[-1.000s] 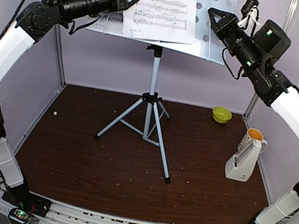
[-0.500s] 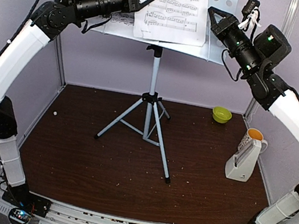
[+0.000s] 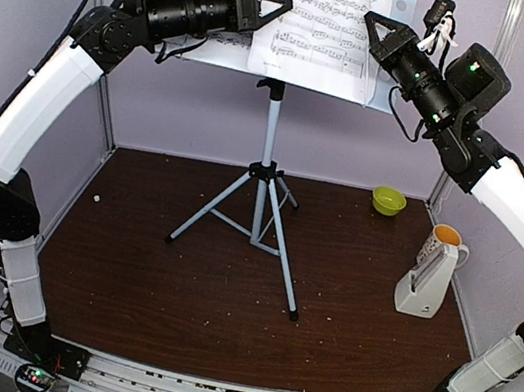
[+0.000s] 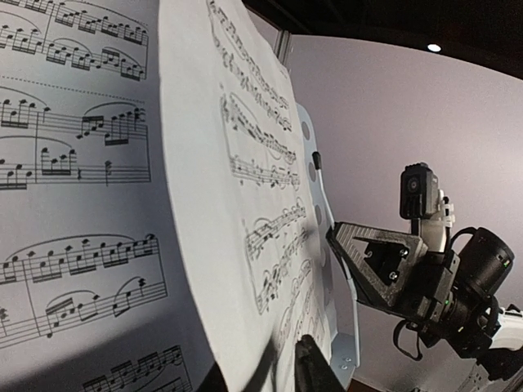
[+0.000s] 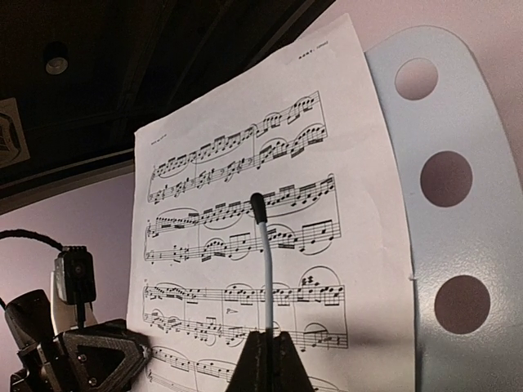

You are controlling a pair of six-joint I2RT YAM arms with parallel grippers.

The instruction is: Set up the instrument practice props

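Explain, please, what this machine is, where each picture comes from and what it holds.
Two robot arms are bolted at the near edge of a brown table. One camera looks down from behind them; the other two sit on the wrists. On the table: a tripod music stand, a white metronome, a mug, a yellow-green bowl. The left gripper is partly open at the edge of the front sheet-music page on the stand's desk; a second page lies behind. The right gripper is closed on the thin page-holding arm at the front of the desk.
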